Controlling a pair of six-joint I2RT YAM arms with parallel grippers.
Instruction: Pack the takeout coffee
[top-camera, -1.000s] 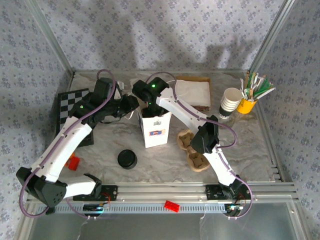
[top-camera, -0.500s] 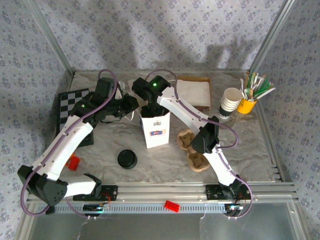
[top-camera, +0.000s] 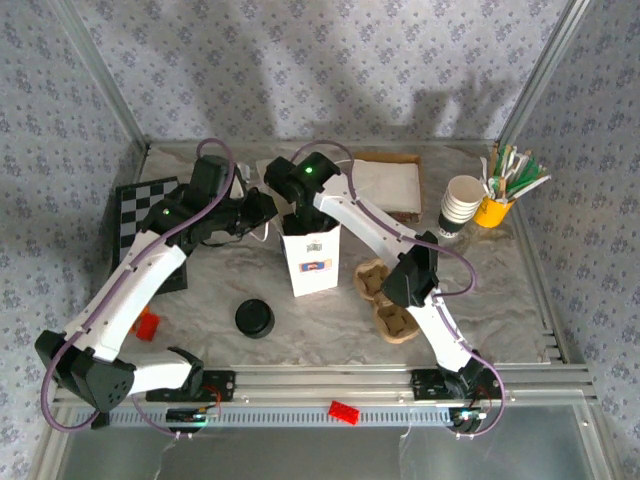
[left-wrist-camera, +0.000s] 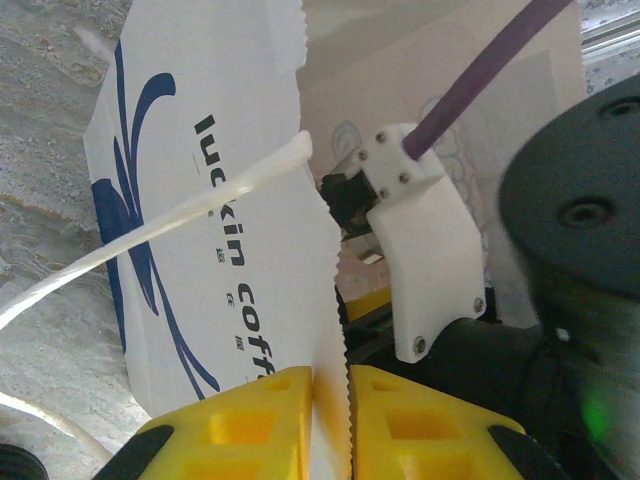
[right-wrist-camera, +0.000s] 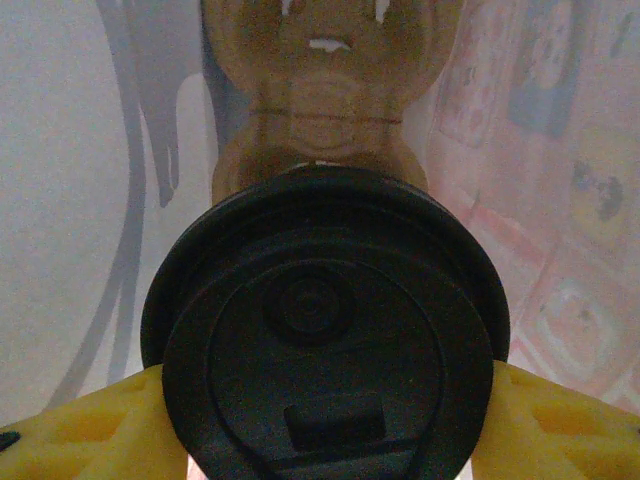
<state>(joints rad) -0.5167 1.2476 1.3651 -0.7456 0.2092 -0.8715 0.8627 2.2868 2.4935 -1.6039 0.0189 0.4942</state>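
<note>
The pale marbled surface (top-camera: 480, 290) is carrying everything. The right arm (top-camera: 365, 225) is bending across from its base and pointing down into the mouth of the white paper bag (top-camera: 312, 262), which is standing upright near the centre, while the left arm (top-camera: 140, 275) is reaching to the bag's left rim. Compared with one second ago, very little has shifted: the right wrist has crept only slightly over the opening, and the bag is standing in the same place. Probably the lowering is going slowly and the cup is not yet released. A cardboard cup carrier (top-camera: 388, 300) is lying on the surface just beside the bag, partly under the right arm; the wells that are showing look empty. In the right wrist view the takeout coffee (right-wrist-camera: 325, 340) is hanging between the bag's walls, and the right hand (right-wrist-camera: 320, 425) is clamped on its sides, just under the dark top. Deeper in the bag a brown cardboard shape (right-wrist-camera: 325, 100) is showing; it may be a second carrier, but this is not sure. A loose black lid (top-camera: 254, 318) is resting on the surface, well apart from the bag. In the left wrist view the left hand (left-wrist-camera: 330, 395) is pinching the bag's toothed edge, its fingers closed together on the paper.
</note>
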